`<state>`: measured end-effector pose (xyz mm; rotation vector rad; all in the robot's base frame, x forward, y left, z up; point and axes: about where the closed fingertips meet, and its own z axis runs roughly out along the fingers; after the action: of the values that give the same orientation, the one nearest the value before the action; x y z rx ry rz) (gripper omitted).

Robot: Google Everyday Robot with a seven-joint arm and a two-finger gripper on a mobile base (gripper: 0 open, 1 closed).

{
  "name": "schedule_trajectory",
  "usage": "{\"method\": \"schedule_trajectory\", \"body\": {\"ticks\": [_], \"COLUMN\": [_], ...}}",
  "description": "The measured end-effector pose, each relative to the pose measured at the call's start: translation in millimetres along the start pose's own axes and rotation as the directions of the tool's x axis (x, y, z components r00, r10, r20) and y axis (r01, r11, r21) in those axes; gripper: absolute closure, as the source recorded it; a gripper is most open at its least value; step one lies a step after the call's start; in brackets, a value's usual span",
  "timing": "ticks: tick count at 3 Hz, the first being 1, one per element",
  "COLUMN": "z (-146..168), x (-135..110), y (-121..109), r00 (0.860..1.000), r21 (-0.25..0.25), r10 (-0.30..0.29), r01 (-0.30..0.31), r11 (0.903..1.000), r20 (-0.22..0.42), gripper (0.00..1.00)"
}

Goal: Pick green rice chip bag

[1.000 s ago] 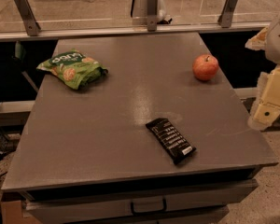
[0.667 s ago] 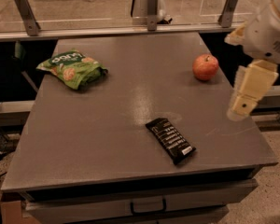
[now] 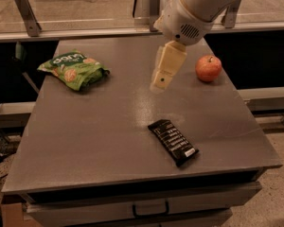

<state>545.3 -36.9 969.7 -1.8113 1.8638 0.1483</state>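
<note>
The green rice chip bag (image 3: 73, 69) lies flat at the far left of the grey table (image 3: 94, 131); it is light green with white lettering on a dark-green patch and orange chip pictures. My gripper (image 3: 162, 82) hangs from the white arm (image 3: 199, 6) above the middle of the table, pointing down, well to the right of the bag and apart from it. It holds nothing that I can see.
A red apple (image 3: 208, 68) sits at the far right of the table. A black flat bar wrapper (image 3: 173, 142) lies near the front, right of centre. A rail with metal posts (image 3: 26, 13) runs behind the table. A drawer handle (image 3: 150, 209) shows below the front edge.
The arm has swung in from the right edge to above the middle of the table, toward the bag. The bag, apple and wrapper have not moved.
</note>
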Motion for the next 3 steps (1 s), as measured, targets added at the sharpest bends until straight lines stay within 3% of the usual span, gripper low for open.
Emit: {"method": "schedule_trajectory", "body": {"ticks": [2,3], "z": [8.9,55.2], "x": [-2.2,-26.3], "y": [-6.1,-25.5], "r00": [1.000,0.995], "r21": [0.010,0.004], "r10": [0.028,0.087], "r01": [-0.028,-0.087], "r11": [0.9996,0.9962], "r20": [0.003,0.058], "gripper": [0.00,0.00]}}
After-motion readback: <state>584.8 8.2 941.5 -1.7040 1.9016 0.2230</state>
